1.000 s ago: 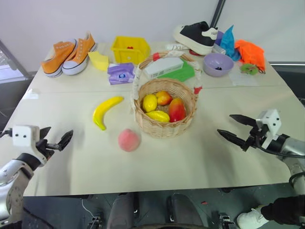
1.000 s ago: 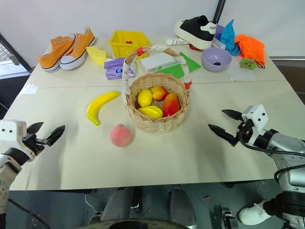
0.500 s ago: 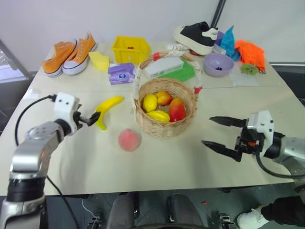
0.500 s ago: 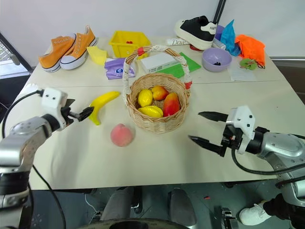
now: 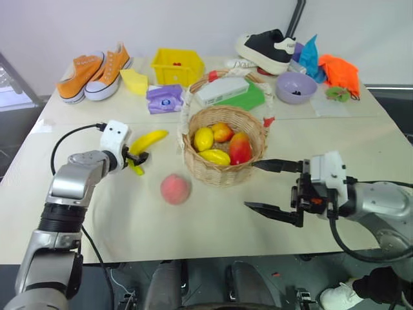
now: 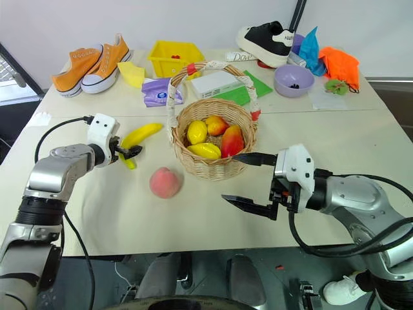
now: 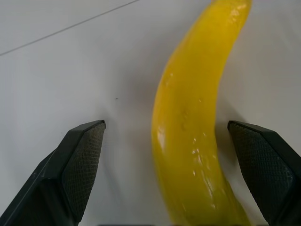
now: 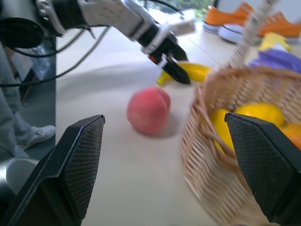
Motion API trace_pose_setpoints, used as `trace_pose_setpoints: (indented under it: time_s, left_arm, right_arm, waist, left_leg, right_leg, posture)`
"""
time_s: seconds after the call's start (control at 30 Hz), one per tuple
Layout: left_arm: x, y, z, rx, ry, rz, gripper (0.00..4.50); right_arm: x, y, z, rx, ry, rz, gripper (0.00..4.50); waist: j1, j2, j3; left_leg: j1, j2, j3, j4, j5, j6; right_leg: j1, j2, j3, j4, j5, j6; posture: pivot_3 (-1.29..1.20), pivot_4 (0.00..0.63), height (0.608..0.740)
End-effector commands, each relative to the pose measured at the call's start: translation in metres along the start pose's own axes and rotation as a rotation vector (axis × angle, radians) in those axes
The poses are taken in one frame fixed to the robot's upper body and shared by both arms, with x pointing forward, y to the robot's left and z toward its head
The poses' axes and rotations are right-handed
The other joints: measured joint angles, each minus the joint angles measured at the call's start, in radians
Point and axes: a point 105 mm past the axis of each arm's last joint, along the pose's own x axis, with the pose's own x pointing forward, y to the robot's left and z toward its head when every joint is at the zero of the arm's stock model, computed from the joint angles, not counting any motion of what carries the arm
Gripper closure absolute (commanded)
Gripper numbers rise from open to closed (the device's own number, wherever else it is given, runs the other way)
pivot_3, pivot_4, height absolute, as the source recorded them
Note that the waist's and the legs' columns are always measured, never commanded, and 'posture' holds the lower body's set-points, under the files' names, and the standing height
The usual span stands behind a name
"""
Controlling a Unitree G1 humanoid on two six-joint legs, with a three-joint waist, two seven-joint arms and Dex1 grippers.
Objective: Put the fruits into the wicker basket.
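Since the earlier frames, the left gripper [image 5: 137, 157] has travelled from the near left edge of the table [image 5: 213, 219] up to the banana [image 5: 146, 143], and the right gripper [image 5: 271, 187] has come in from the right side toward the middle, just near of the wicker basket [image 5: 222, 169]. The fruits and the basket lie where they were.

The left gripper is spread wide. In its wrist view the two fingers [image 7: 77, 155] stand on either side of the near end of the banana, with a gap on both sides, so it does not pinch the fruit. The right gripper is also spread wide and holds nothing; its far finger reaches close to the right side of the basket, and I cannot tell if it touches the rim.

The banana lies on the table left of the basket. The peach [image 5: 175, 189] sits on the table near-left of the basket, apart from both grippers. Inside the basket are smaller yellow and red-orange fruits [image 5: 221, 145].
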Motion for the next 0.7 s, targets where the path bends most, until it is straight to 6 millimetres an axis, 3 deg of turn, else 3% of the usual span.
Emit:
trace_pose_setpoints:
  time_s: [0.03,0.1,0.27,0.3,0.47,0.6,0.7]
  left_arm:
    - [0.0,0.002,0.008,0.014,-0.026,0.013,0.26]
    - [-0.001,0.005,0.008,0.012,-0.032,0.024,0.86]
    - [-0.009,0.013,0.007,0.015,-0.041,0.044,3.36]
    - [-0.013,0.018,0.008,0.0,-0.058,0.061,3.53]
    - [-0.051,0.034,0.022,-0.051,-0.238,0.05,3.53]
    - [-0.101,0.012,0.024,0.04,-0.359,-0.158,3.53]
    - [-0.135,-0.025,0.028,0.083,-0.399,-0.419,3.53]
  right_arm:
    - [0.007,0.007,0.012,-0.044,-0.04,0.032,0.08]
    - [0.008,0.006,0.01,-0.048,-0.043,0.026,0.0]
    - [0.008,0.004,0.003,-0.047,-0.039,0.012,0.0]
    - [0.007,0.004,0.003,-0.047,-0.039,0.01,0.0]
    - [0.003,0.002,0.002,-0.056,-0.026,-0.009,0.0]
    - [-0.002,-0.006,0.001,-0.062,-0.016,-0.032,0.0]
    - [-0.002,-0.013,0.0,-0.064,-0.013,-0.038,0.0]
  waist:
    - [0.0,0.0,0.0]
    - [0.0,0.0,0.0]
    - [-0.003,-0.001,-0.001]
    - [-0.004,-0.001,-0.001]
    - [-0.006,-0.001,0.0]
    - [-0.008,-0.001,0.0]
    - [-0.003,-0.001,0.0]
  left_leg:
    - [0.0,0.0,0.0,0.0,0.0,0.0]
    - [0.0,0.0,0.0,0.0,0.0,0.0]
    - [0.0,0.0,0.0,0.0,0.0,0.0]
    - [0.0,0.0,0.0,0.0,0.0,0.0]
    - [0.0,0.001,0.0,0.0,0.0,0.0]
    - [0.0,0.001,0.0,-0.001,0.0,-0.001]
    - [0.0,0.001,0.0,-0.001,-0.002,-0.003]
  right_leg:
    - [0.0,0.0,0.0,0.0,0.0,0.0]
    - [0.0,0.0,0.0,0.0,0.0,0.0]
    - [0.0,0.0,0.0,0.001,0.0,0.0]
    - [0.0,0.0,0.0,0.001,0.0,0.0]
    - [-0.002,0.0,0.0,0.002,0.0,0.0]
    - [-0.001,-0.001,0.0,0.001,0.0,0.0]
    - [-0.001,-0.003,-0.001,0.0,-0.002,-0.004]
  posture:
    - [0.0,0.15,0.733]
    - [0.0,0.15,0.733]
    - [0.0,0.15,0.733]
    - [0.0,0.15,0.733]
    - [0.0,0.15,0.733]
    - [0.0,0.15,0.733]
    - [0.0,0.15,0.733]
